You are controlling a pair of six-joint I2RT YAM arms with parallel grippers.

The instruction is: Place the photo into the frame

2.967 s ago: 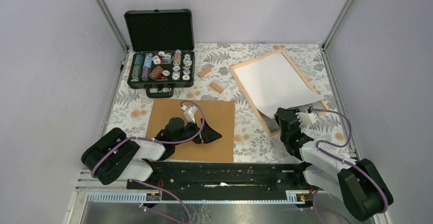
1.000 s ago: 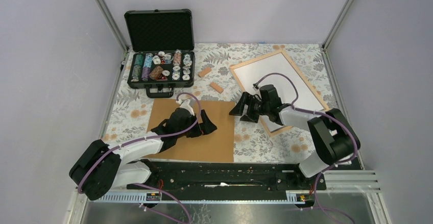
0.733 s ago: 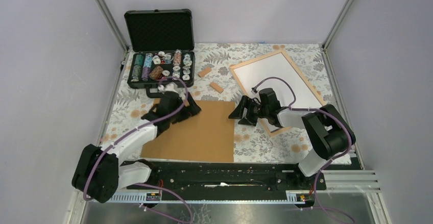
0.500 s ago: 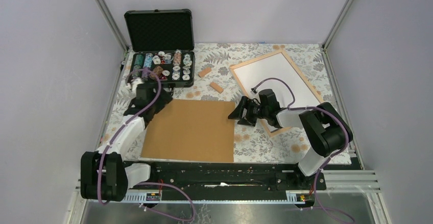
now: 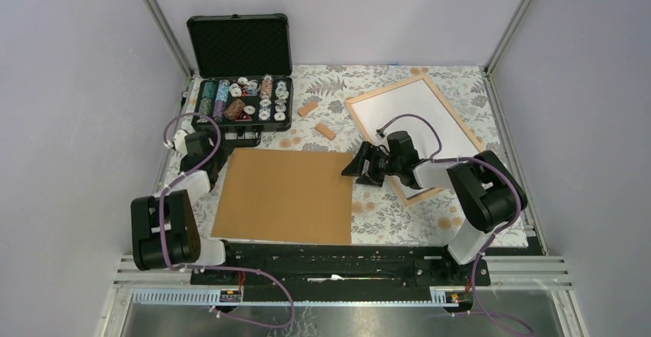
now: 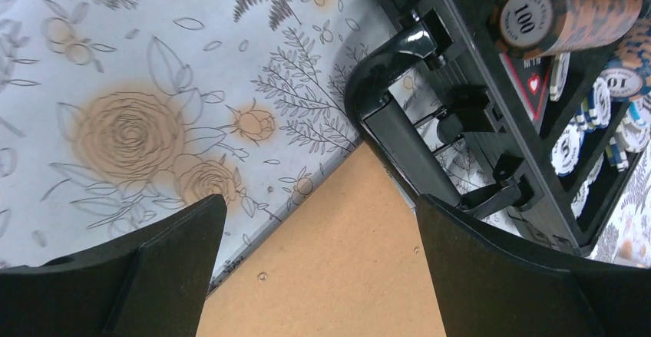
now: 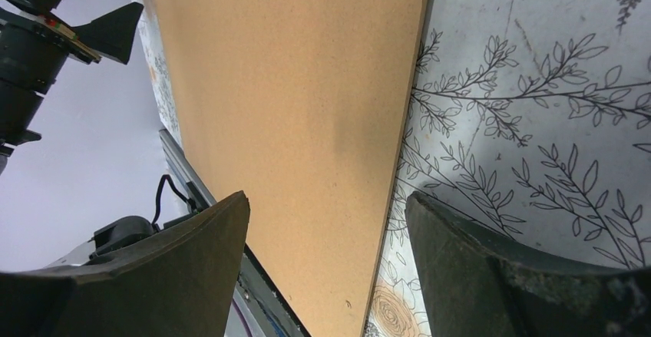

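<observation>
Lying flat at lower centre of the overhead view, the brown backing board (image 5: 284, 195) has the right gripper (image 5: 355, 168) at its upper right corner and the left gripper (image 6: 318, 214) at its upper left; each wrist camera shows its fingers spread wide, holding nothing. Only the overhead view shows the photo (image 5: 414, 122), white side up inside the frame (image 5: 384, 89) at upper right, beyond the right gripper.

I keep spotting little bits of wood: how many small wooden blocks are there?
2. One block lies just right of the poker-chip case; the other block between the brown board and the frame. More could be hidden.
</observation>
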